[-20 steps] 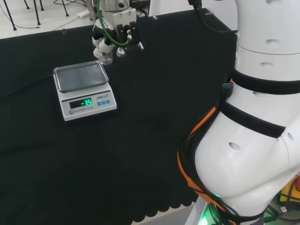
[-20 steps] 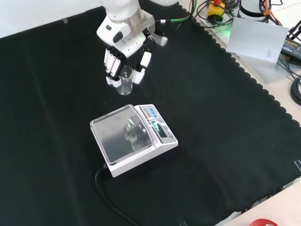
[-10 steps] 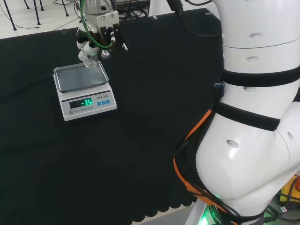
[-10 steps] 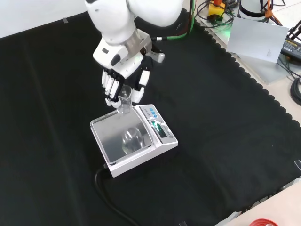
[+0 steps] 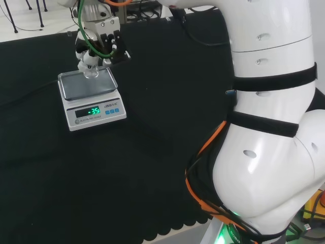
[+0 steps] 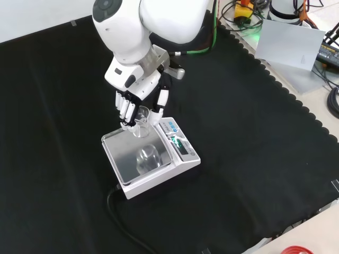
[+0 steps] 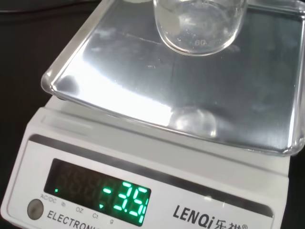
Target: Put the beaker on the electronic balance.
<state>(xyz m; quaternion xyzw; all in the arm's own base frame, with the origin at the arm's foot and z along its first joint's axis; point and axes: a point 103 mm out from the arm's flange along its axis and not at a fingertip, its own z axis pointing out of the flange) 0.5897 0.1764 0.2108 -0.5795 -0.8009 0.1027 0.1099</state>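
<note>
While the black and white hand (image 6: 139, 103) grips the small clear glass beaker (image 6: 142, 120), it hangs over the white balance's shiny steel pan (image 6: 123, 152).

Black cloth (image 6: 254, 148) over the bench; grey sheet (image 6: 294, 45); cables (image 6: 241, 13)

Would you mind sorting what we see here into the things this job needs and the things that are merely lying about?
Needed for the job:
- beaker, clear, held in the hand
- electronic balance, with its steel pan under the beaker

Merely lying about:
- grey sheet beyond the cloth's edge in the front view
- cables beside it
</note>
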